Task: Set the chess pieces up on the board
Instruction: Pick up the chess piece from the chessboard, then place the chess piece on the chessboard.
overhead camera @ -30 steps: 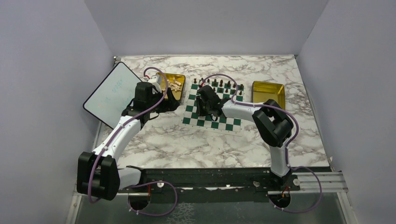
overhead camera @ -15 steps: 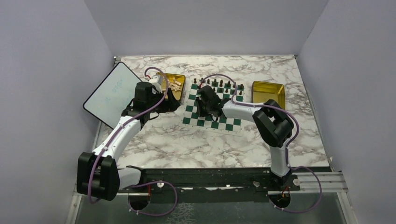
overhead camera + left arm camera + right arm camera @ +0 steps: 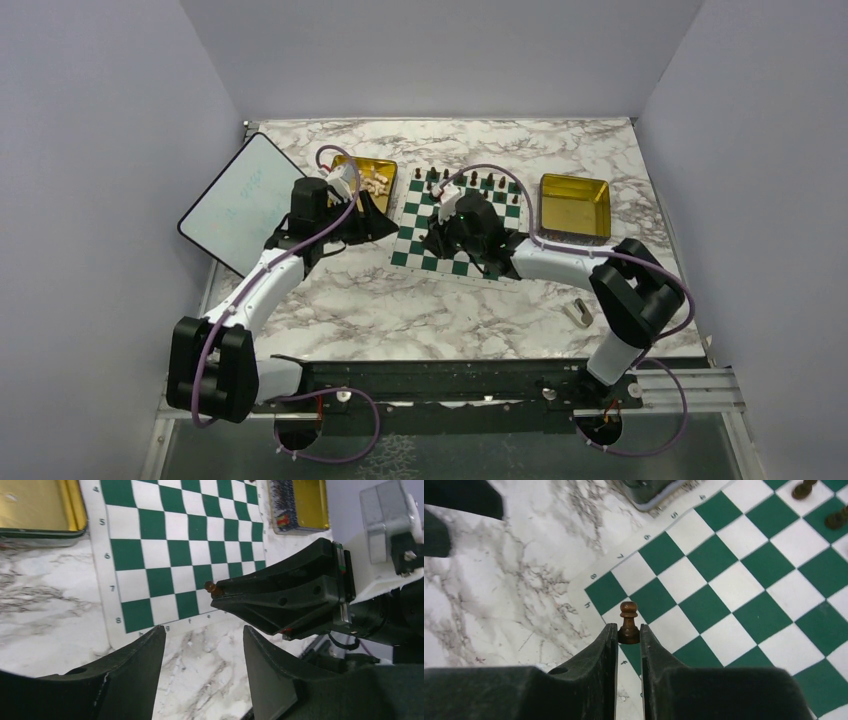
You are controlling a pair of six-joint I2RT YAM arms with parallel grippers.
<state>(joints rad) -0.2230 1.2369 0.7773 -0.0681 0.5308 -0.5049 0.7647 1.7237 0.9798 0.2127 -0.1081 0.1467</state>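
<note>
Right gripper [image 3: 628, 637]: fingers nearly closed, clamped on the base of a dark pawn [image 3: 628, 622]. The pawn was tilted well over, with its head clear of the fingertips.
Pawn position: between the right fingertips, over the corner squares of the board [image 3: 734, 587] near the "h" and "8" marks. Its base was clear of the mat.
Left gripper [image 3: 202, 645]: fingers partly apart with nothing between them. The marble table [image 3: 50, 605] lay under the gap, and the board edge was just beyond the fingertips.
Other pieces: dark pieces [image 3: 802, 489] stood well ahead of the right fingers. Pale pieces [image 3: 375, 183] lay in a gold tray [image 3: 385, 162] near the left fingers.
Step in hand (judged): bringing the pawn to the left gripper to hand it over.
Method: bring the pawn's head between the open left fingers. Hold it still in the air until the left fingers close on it, then open the right fingers.
Risk: a finger may brush a neighbouring piece, or a tilted release may topple the pawn.
</note>
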